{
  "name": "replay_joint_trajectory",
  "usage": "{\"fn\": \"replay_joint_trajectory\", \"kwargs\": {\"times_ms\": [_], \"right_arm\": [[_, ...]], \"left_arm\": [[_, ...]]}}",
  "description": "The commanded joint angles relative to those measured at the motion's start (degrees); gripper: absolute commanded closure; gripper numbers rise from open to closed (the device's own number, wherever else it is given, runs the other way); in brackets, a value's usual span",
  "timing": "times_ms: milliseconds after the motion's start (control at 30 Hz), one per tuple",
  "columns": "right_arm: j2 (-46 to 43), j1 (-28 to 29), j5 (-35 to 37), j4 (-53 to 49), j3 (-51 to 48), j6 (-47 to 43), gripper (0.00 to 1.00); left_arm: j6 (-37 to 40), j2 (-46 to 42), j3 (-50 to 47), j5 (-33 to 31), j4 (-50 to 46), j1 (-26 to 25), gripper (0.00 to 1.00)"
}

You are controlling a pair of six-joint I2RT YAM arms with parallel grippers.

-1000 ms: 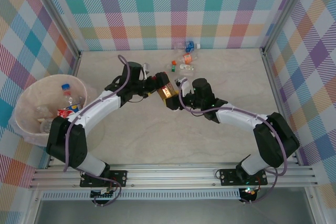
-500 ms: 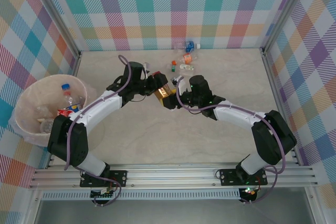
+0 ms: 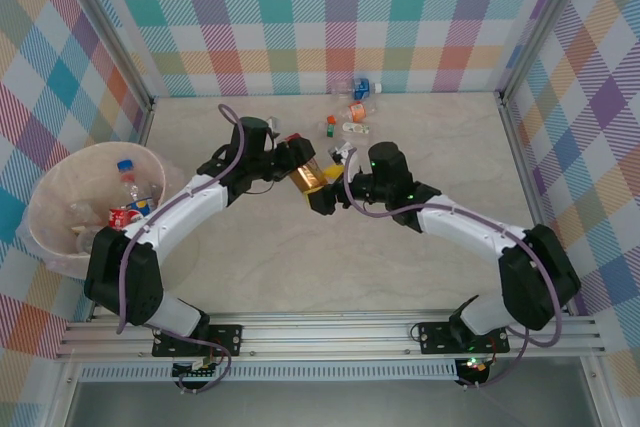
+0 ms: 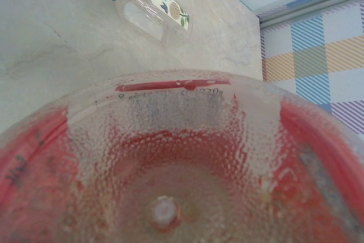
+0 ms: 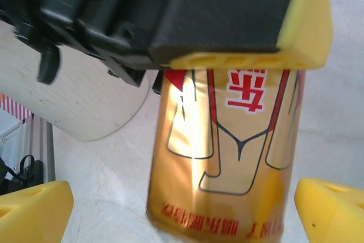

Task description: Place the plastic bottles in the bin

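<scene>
Nearest me, both arms reach in from the bottom edge of the pale desk (image 3: 300, 267) and meet around the middle of the frame. Off at the left edge sits the pink bin (image 3: 50, 247), with a blue-capped bottle (image 3: 127, 175) and a red-labelled bottle (image 3: 125, 215) lying inside it among other clear ones.

At mid-desk the left gripper (image 3: 297, 159) is clamped on a gold-labelled bottle (image 3: 310, 175) with red lettering. Its black jaw and yellow pad press against the label, and the bottle's clear, dimpled base sits right up against that wrist's camera. The right gripper (image 3: 330, 182) faces it from the other side, released. Its yellow fingertips (image 5: 34, 209) stand wide apart on either side of the bottle, with a gap showing on both sides.

Further back, near the checked rear wall, a small cluster of loose bottles lies on the desk: a green-labelled bottle (image 4: 142, 4) on its side, an orange-labelled one (image 3: 355, 110) just behind it, and a blue one (image 3: 362, 87) nearest the wall.
</scene>
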Motion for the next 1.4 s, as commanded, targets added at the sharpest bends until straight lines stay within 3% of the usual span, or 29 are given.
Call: {"fn": "replay_joint_trajectory", "kwargs": {"times_ms": [0, 167, 467, 667, 900, 1367], "right_arm": [[-4.1, 0.1, 5.1, 3.8, -2.8, 0.4, 0.00], [-10.0, -0.2, 23.1, 9.1, -7.8, 3.2, 0.00], [-12.1, -1.6, 43.0, 2.0, -7.2, 10.7, 0.00], [-10.7, -4.0, 43.6, -1.3, -7.1, 16.4, 0.00], [-9.3, -4.3, 46.2, -5.2, -5.2, 16.6, 0.00], [-7.7, -4.4, 43.9, -7.6, -1.5, 17.0, 0.00]], "left_arm": [[1.8, -2.9, 1.6, -3.1, -3.2, 0.3, 0.39], [4.8, -5.4, 3.8, -6.8, -8.7, 0.6, 0.39], [10.6, -11.1, 8.2, -14.1, -17.0, 0.6, 0.38], [13.9, -15.8, 10.2, -17.7, -20.6, 0.6, 0.38], [17.9, -21.9, 15.5, -19.7, -25.0, 0.6, 0.38], [25.3, -30.0, 25.2, -38.9, -36.5, 0.6, 0.38]]}}
